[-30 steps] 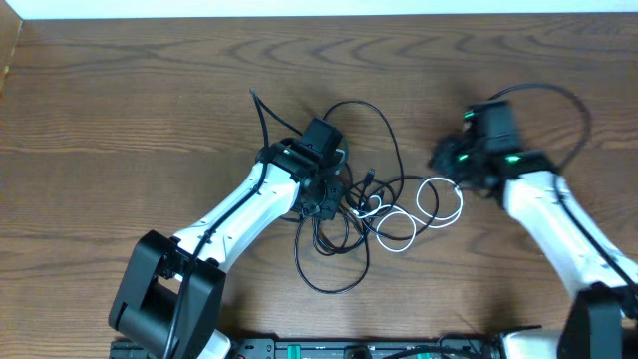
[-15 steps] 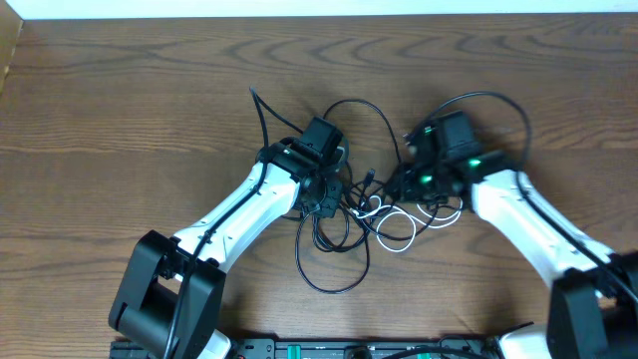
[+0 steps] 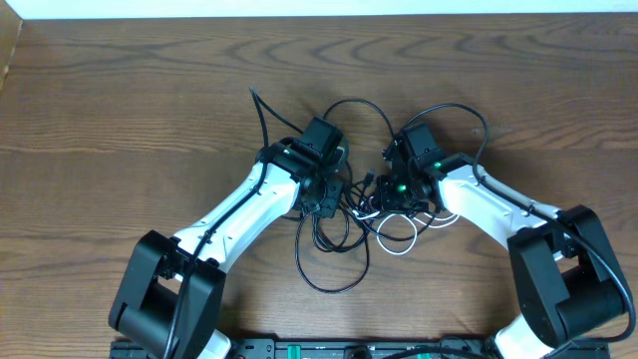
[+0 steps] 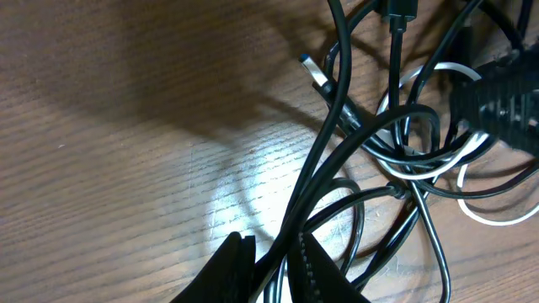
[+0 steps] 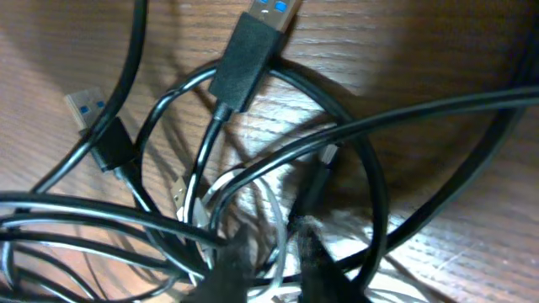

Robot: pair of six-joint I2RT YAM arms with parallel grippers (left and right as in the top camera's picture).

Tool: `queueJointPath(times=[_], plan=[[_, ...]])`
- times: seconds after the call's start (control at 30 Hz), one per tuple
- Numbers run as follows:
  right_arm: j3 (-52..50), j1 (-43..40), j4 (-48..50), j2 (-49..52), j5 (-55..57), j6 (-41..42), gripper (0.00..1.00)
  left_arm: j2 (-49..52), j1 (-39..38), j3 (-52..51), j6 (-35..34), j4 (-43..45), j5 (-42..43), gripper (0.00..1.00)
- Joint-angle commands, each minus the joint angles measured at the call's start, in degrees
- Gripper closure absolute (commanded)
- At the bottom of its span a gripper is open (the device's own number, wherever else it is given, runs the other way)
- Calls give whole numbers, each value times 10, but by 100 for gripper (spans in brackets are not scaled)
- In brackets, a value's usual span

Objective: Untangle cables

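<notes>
The cables (image 3: 344,214) lie in one tangled heap mid-table: several black loops (image 3: 329,271) and one white cable (image 3: 401,242). My left gripper (image 3: 329,204) sits at the heap's left side. In the left wrist view its jaws (image 4: 276,261) are slightly open around a black cable (image 4: 324,160), and the white cable (image 4: 438,160) lies beyond. My right gripper (image 3: 391,204) is down in the heap's right side. In the right wrist view its blurred fingers (image 5: 274,261) are close together around the white cable (image 5: 274,210). A black USB plug (image 5: 248,55) lies ahead.
The wooden table (image 3: 120,110) has a white edge at the back. A thicker black wire (image 3: 469,112) arcs over the right arm. The left arm's own black wire bends at the upper left. A black base rail (image 3: 329,349) runs along the front edge.
My right arm has swung left from the table's right side into the tangle, onto the white loops. The left arm and its cable have not moved.
</notes>
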Motion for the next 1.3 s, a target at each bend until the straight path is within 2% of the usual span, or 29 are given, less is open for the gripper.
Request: queueJointPath(times=[0.0,0.27,0.4,0.47,0.63,0.77,0.93,1.03,1.07,1.27], plan=[[-4,4,0,4,3,9,99,1,1,-4,-1,-3,-9,81],[2,-12,3,2,19,-1,99,1,1,-4,-1,-7,-10,81],[50,-78,-48,-10,51,-18,99,1,1,-4,-1,-14,-10,81],[83,-118,-76,-18,52,-34,99,1,1,-4,-1,-16,-10,92],[164,-208,-138,-34,51,-63,99,1,1,-4,-1,-17,-12,92],[191,-243,-172,-35,34,-82,99,1,1,-4,-1,-15,-12,92],[182,-227,-221,-35,-47,-122,99,1,1,-4,-1,-11,-12,92],[167,-194,-238,-35,-73,-146,82,1,1,-4,-1,-10,-12,92],[160,-181,-240,-35,-70,-146,81,1,1,-4,-1,-11,-12,92],[97,-106,-180,-33,-42,-125,81,1,1,-4,-1,-11,-12,92]])
